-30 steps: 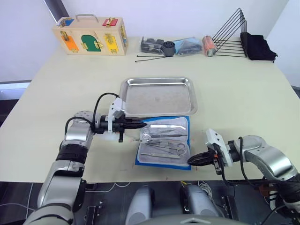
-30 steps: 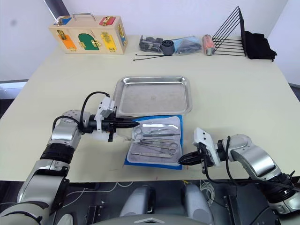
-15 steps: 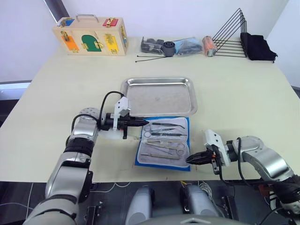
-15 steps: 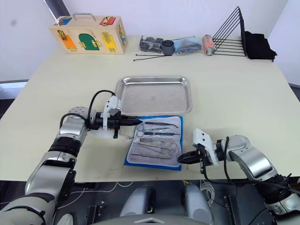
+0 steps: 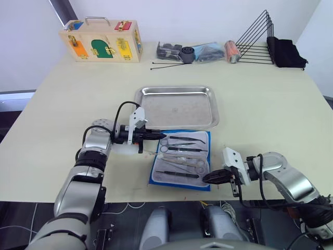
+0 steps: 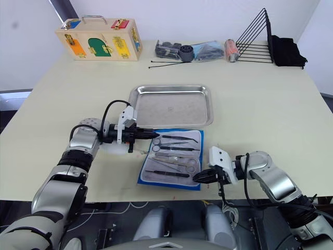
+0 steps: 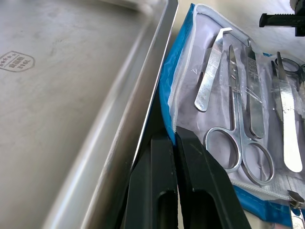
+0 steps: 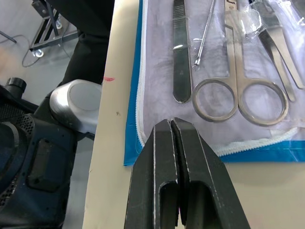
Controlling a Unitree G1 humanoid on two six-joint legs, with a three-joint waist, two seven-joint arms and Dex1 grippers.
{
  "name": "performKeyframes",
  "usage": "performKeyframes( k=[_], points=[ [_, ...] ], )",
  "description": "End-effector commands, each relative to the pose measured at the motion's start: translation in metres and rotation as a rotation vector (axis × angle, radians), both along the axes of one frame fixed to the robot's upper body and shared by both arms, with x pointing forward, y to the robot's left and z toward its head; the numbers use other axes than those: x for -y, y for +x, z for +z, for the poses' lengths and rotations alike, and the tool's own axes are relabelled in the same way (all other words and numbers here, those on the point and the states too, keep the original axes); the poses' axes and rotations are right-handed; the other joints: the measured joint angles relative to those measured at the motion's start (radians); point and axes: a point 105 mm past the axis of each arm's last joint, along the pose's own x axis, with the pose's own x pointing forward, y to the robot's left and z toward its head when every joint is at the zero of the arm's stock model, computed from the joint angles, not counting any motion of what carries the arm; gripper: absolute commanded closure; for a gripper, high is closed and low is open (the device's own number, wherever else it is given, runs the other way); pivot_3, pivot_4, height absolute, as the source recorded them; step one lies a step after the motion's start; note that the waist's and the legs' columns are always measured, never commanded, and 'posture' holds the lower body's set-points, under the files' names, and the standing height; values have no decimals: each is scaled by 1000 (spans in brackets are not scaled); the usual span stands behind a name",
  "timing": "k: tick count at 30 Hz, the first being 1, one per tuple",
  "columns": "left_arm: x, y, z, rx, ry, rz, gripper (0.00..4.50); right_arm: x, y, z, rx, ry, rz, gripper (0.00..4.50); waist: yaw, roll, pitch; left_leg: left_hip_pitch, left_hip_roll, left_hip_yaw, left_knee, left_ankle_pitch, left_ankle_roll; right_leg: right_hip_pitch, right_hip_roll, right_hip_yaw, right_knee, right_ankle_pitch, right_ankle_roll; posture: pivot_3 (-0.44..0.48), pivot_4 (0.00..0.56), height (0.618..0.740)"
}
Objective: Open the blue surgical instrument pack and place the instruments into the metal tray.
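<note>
Pack (image 5: 181,159) lies open; left gripper (image 5: 157,136) possibly pinching its corner, right gripper (image 5: 206,178) closed empty

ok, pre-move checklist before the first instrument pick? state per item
1. Pack open and lying flat: ok, lining and sleeves are exposed.
2. Instruments all in the pack: ok, none taken out yet.
3. Tray free to receive them: ok, nothing lies in it.
4. Left gripper ready to grasp: not ok, fingers shut, tips at the pack's left edge beside the scissor rings.
5. Right gripper ready to grasp: not ok, fingers shut, tips at the pack's near right corner.
6. Whether either gripper pinches the pack's edge: cannot tell.
</note>
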Motion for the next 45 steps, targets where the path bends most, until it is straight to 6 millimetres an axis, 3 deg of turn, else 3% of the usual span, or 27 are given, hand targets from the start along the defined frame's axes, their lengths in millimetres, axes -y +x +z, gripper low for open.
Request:
performKeyframes(
  k=[1,11,15,18,19,22,23,35,36,39,40,42,45],
  points=[
    [-5,-5,-12,-56,29,11,4500,2,0,-10,-2,-32,-12,4463,-1,0,0,0,0,0,0,0,0,0,0,0,0,0,0,0,150,740],
    [-8,-1,-9,-48,18,50,4500,5,2,-15,-13,-54,-5,4463,-3,0,-2,1,0,0,0,0,0,0,1,0,0,0,0,0,150,740],
    [-8,0,-8,-42,8,55,3373,5,3,-15,-8,-56,-6,4500,-2,0,-3,1,0,0,0,0,0,0,1,0,0,0,0,0,150,740],
    [-7,2,-5,-25,-10,69,2116,6,4,-15,-4,-57,-8,4500,-2,0,-3,1,0,0,0,0,0,1,1,0,0,0,0,0,150,740],
    [-7,5,-4,-11,-13,85,1961,6,4,-15,-3,-57,-8,4500,-2,0,-3,1,0,0,0,0,0,1,1,0,0,0,0,0,150,740],
    [-8,6,-2,-1,-14,87,398,6,5,-15,-1,-56,-9,4500,-2,0,-3,1,0,0,0,0,0,1,1,0,0,0,0,0,150,740],
    [-8,6,-1,0,-18,89,141,6,5,-15,0,-56,-9,4500,-2,0,-3,1,0,0,0,0,0,1,1,0,0,0,0,0,150,740],
    [-17,5,4,14,-45,119,64,4,6,-11,-36,-14,-45,4500,-5,0,-3,1,1,0,0,0,0,1,2,0,0,0,0,0,150,740],
    [-18,5,4,16,-48,121,0,4,6,-10,-44,-13,-46,4089,-5,0,-3,1,1,0,0,0,0,1,2,0,0,0,0,0,150,740],
    [-22,2,9,30,-68,114,0,7,6,-7,-46,-8,-50,3709,-6,0,-3,1,1,0,0,0,0,1,2,0,0,0,0,0,150,740],
    [-23,1,12,36,-75,108,0,8,4,-6,-52,-5,-42,3149,-6,0,-3,1,1,0,0,0,0,1,2,1,0,0,0,0,150,740],
    [-22,-3,19,72,-88,77,0,11,3,1,-46,5,-34,2562,-6,0,-3,1,1,0,0,0,0,1,2,1,0,0,0,0,150,740],
    [-20,-8,27,105,-114,43,0,15,4,10,-21,10,-29,1337,-4,0,-3,1,2,-1,0,0,0,1,2,1,0,0,0,0,150,740]
  ],
)
